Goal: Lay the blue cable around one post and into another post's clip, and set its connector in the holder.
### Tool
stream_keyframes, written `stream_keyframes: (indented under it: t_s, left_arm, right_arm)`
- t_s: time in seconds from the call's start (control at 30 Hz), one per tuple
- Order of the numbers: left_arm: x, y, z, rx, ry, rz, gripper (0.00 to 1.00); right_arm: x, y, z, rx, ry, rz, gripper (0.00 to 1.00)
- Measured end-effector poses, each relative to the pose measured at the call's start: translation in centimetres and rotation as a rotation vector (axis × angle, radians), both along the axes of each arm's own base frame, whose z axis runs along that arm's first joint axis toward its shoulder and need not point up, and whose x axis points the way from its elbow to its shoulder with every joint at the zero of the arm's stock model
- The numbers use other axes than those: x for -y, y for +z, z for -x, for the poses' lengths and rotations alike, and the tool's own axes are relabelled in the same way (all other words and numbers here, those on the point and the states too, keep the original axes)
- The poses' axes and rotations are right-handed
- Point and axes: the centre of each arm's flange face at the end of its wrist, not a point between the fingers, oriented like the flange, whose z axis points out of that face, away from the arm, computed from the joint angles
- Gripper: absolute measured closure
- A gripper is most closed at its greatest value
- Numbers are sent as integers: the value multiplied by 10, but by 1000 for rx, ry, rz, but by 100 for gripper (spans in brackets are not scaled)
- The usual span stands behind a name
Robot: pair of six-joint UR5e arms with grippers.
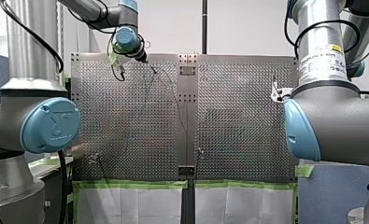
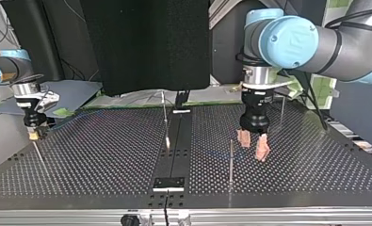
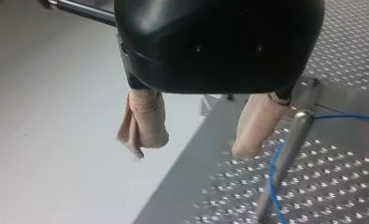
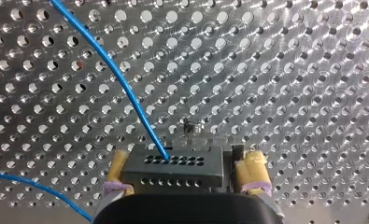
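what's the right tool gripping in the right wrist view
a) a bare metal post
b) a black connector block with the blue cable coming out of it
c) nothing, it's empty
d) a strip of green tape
b: in the right wrist view the right tool has its yellow pads pressed against both sides of the black rectangular connector block, and the thin blue cable runs out of one of its holes.

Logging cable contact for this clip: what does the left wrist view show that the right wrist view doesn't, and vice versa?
Left wrist only: my left pincer open and empty, beside a metal post the blue cable curves past. Right wrist only: my right pincer shut on the black connector. Both: blue cable, perforated table.
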Motion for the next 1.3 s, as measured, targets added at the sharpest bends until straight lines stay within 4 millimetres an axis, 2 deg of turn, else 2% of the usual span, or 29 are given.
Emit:
stream_keyframes:
  t_s: [0.2,0.9,1.1,1.3]
  left_arm:
    - [12,4,-8,-41,-2,-77,0]
    - [32,81,13,-44,-4,-289,0]
    - [32,82,19,-81,-10,-359,0]
    - [33,70,20,-144,-23,-438,0]
  right_arm:
    - [0,0,0,0,0,0,0]
    - [0,0,0,0,0,0,0]
    - [0,0,0,0,0,0,0]
    - [0,0,0,0,0,0,0]
